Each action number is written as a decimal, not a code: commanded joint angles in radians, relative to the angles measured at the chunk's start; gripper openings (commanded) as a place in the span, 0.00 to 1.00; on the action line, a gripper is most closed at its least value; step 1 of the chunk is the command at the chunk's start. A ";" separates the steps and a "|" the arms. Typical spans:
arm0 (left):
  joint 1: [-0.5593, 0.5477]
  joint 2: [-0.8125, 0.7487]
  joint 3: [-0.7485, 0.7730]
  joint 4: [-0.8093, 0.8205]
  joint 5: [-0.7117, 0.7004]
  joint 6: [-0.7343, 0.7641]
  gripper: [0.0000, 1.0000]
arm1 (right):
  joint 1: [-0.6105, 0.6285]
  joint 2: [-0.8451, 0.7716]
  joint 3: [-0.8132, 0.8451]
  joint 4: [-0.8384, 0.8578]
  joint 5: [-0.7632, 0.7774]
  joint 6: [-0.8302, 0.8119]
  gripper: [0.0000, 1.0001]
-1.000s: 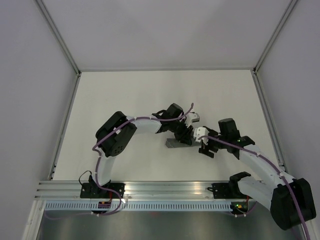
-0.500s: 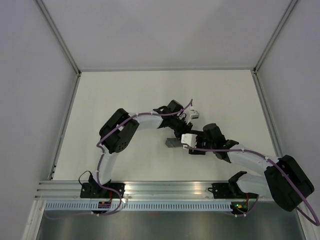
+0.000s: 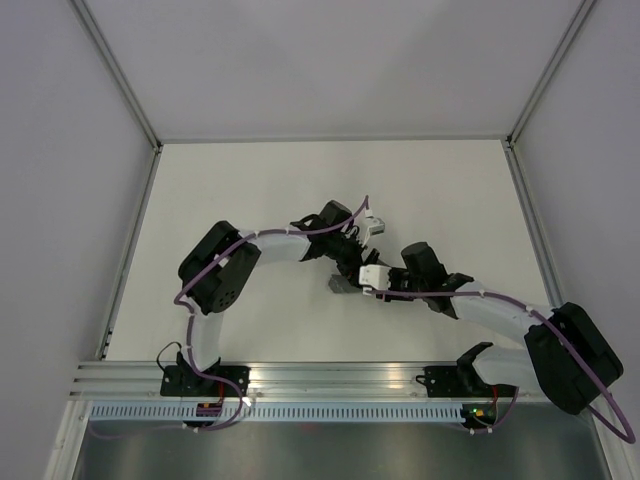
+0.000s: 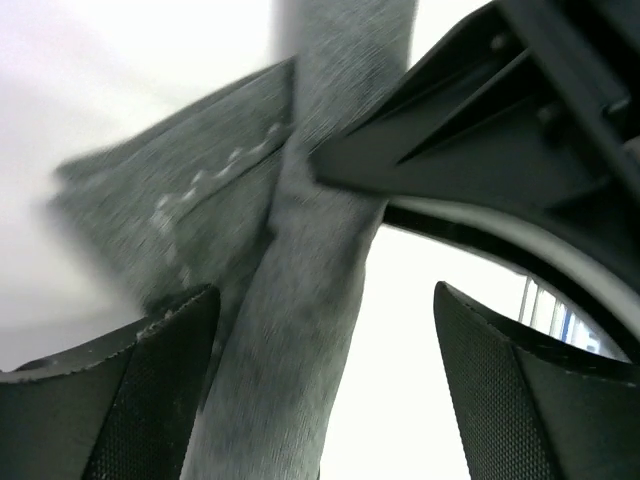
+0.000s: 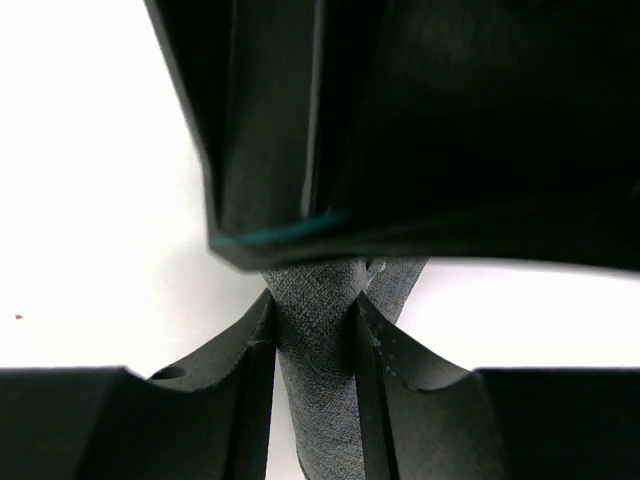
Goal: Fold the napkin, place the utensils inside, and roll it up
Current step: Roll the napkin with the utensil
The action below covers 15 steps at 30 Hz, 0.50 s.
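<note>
Right tool (image 5: pixel 313 318) clamped on the rolled napkin (image 3: pixel 343 285), centre of the top view.
Your left tool (image 4: pixel 320 310) stands wide apart with the roll between its fingers (image 4: pixel 130 400); squeeze firmly with the right and move slowly so no layer springs loose.

Napkin (image 5: pixel 315 400) from left pincer (image 4: pixel 320 330) to right pincer (image 5: pixel 312 310)

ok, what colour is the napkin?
Dark grey napkin, felt-like, with a pale stitch line; shows best in the left wrist view.
</note>
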 commanded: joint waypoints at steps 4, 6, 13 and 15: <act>0.027 -0.185 -0.184 0.238 -0.277 -0.174 0.93 | 0.001 0.038 0.080 -0.177 -0.067 0.003 0.29; 0.027 -0.241 -0.238 0.339 -0.377 -0.195 0.93 | -0.002 0.057 0.106 -0.217 -0.079 0.003 0.28; 0.022 -0.475 -0.596 0.692 -0.643 -0.220 0.96 | -0.014 0.164 0.195 -0.343 -0.137 -0.017 0.26; 0.002 -0.548 -0.661 0.793 -0.686 -0.193 0.96 | -0.030 0.202 0.251 -0.413 -0.169 -0.037 0.26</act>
